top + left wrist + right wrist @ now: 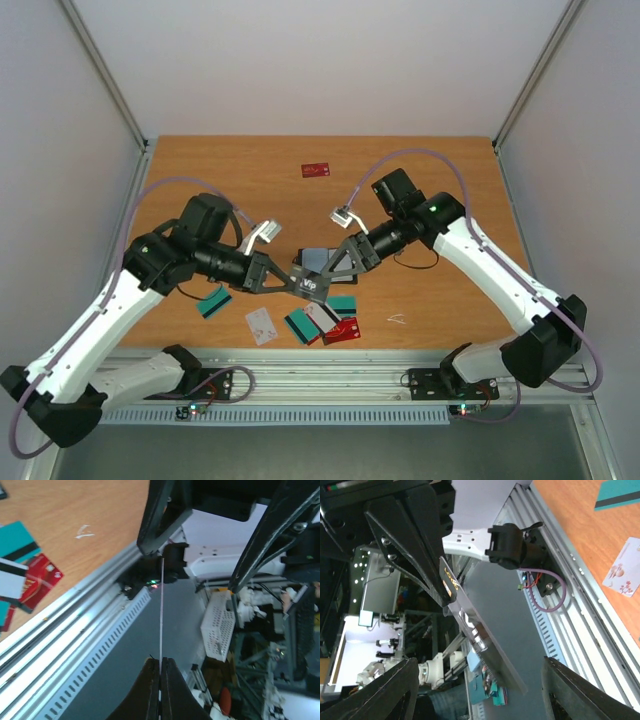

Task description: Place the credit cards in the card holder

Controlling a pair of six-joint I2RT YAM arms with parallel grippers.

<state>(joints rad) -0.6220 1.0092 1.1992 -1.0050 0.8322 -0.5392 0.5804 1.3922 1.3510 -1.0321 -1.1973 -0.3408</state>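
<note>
Left fingers (150, 692) pinch black card (313, 286) edge-on; right fingers (385, 695) gape wide around it.

Wooden table (440, 200). Red card (316, 170) far centre, alone. Near edge, left to right: teal card (214, 302), white card (261, 325), overlapping teal/white/red pile (325, 320), pale scrap (397, 320).

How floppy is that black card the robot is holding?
Probably stiff: the black card looks like one straight line seen edge-on in the left gripper. Likely light, since it is so thin. Its shiny face might slip.
</note>
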